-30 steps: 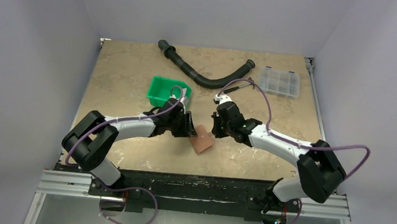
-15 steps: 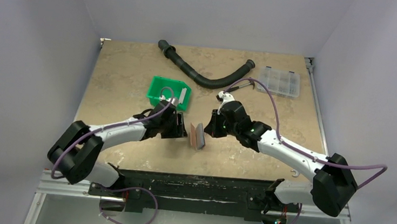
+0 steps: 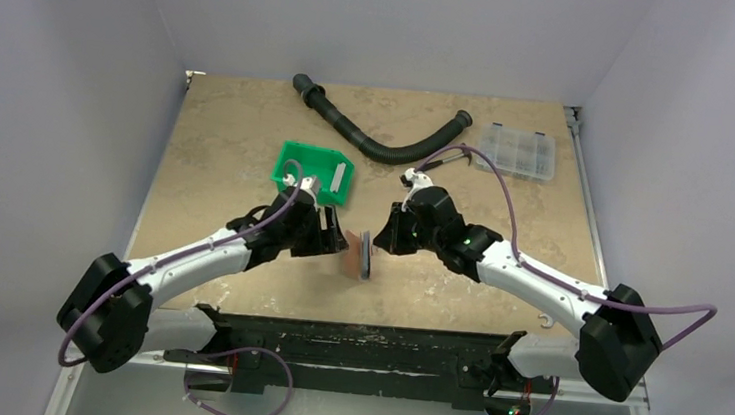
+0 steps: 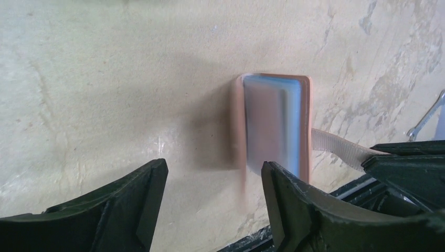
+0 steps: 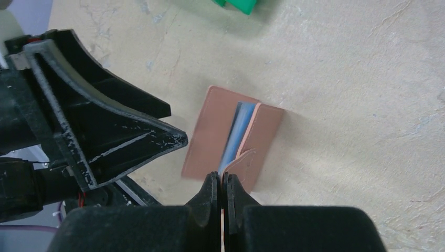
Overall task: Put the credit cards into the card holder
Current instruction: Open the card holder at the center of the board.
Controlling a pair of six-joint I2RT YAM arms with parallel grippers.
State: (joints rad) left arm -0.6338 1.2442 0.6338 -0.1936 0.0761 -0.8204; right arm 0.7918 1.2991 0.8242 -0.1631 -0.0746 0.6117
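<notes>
The right gripper (image 5: 221, 181) is pressing its fingers tightly together, pinching the pale strap (image 4: 336, 149) that is extending from the card holder (image 5: 210, 136). The left gripper (image 4: 212, 170) is hovering just beside the card holder on its other side, with its fingers spread wide and gripping nothing. The card holder, a small reddish-brown leather wallet, is sitting on the tabletop (image 3: 250, 127) between the two grippers, near the front edge and roughly in the middle. It is lying partly open, with its two leaves slightly apart. A bundle of light blue clear plastic card (image 5: 239, 131) sleeves is showing between the leaves, tucked inside; the left wrist view of it is blurred. Behind the left gripper a green bin (image 3: 323, 158) is resting on the tabletop. Farther back, a black ribbed hose (image 3: 369, 147) is curving across, and a clear compartment box (image 3: 517, 150) is sitting at the far right.
</notes>
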